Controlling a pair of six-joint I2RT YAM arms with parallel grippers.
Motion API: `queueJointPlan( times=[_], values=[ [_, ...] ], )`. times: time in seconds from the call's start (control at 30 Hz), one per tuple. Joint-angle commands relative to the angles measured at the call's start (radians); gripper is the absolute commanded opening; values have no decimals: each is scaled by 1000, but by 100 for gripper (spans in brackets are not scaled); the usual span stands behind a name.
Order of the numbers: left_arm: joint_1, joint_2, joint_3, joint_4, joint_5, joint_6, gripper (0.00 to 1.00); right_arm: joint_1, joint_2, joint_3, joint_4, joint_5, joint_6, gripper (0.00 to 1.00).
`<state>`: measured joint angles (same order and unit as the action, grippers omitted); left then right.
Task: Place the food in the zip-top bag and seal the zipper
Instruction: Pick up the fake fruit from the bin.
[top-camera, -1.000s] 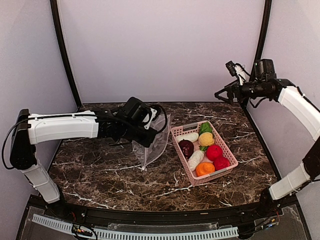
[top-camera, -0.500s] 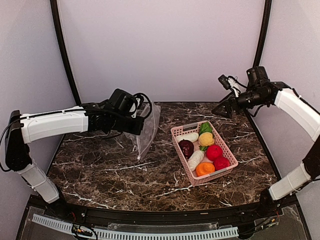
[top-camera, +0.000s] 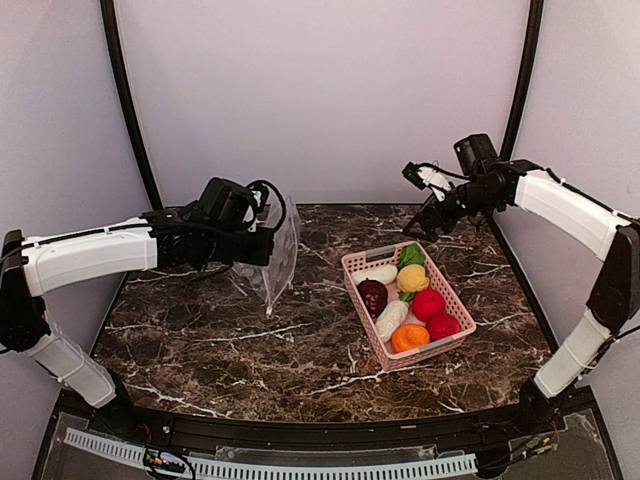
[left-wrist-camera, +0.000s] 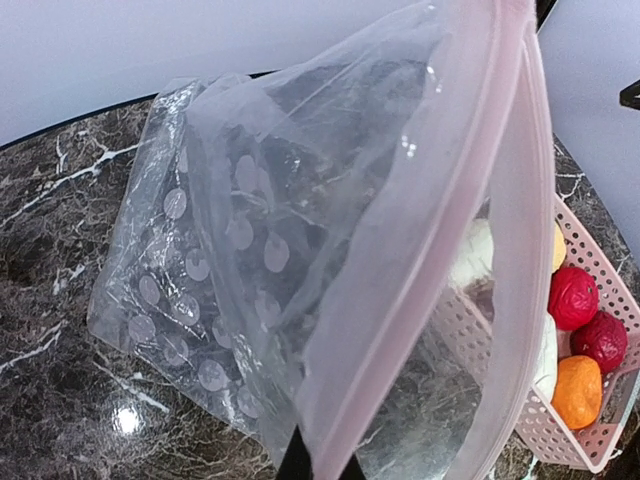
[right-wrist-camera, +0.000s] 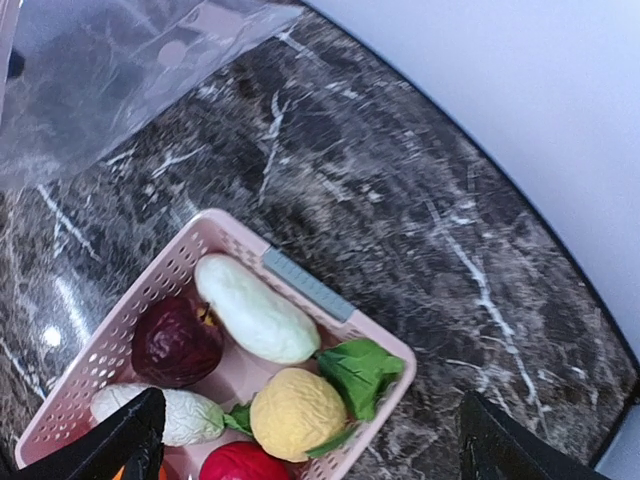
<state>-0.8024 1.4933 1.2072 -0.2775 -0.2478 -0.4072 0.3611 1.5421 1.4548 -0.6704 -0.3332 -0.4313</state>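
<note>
Crinkly clear zip-top bag (top-camera: 280, 265) — clenched in left gripper (top-camera: 268, 236) | right gripper (top-camera: 419, 201) spread wide

A robot lab cell: left arm (top-camera: 90, 258) and right arm (top-camera: 565, 205) bolted at a marble-patterned table's (top-camera: 250, 350) near edge, with plain pale walls (top-camera: 320, 100) and 2 black poles (top-camera: 126, 110) around.

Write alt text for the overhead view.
The left gripper holds up a clear plastic bag over a dark marble table. The open right gripper hovers above the far end of a pink basket of toy fruits and vegetables.
</note>
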Motion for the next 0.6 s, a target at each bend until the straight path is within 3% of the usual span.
queueJointPlan(
  times=[0.0, 0.23, 0.57],
  values=[
    [8, -32, -54, 10, 27, 4, 1, 44, 58, -3, -73, -143, -97, 91],
    [9, -21, -42, 0, 119, -16, 1, 155, 99, -56, -71, -70, -223, 69],
    [24, -44, -30, -16, 167, -31, 1, 269, 203, -87, -32, 67, -299, 74]
  ],
)
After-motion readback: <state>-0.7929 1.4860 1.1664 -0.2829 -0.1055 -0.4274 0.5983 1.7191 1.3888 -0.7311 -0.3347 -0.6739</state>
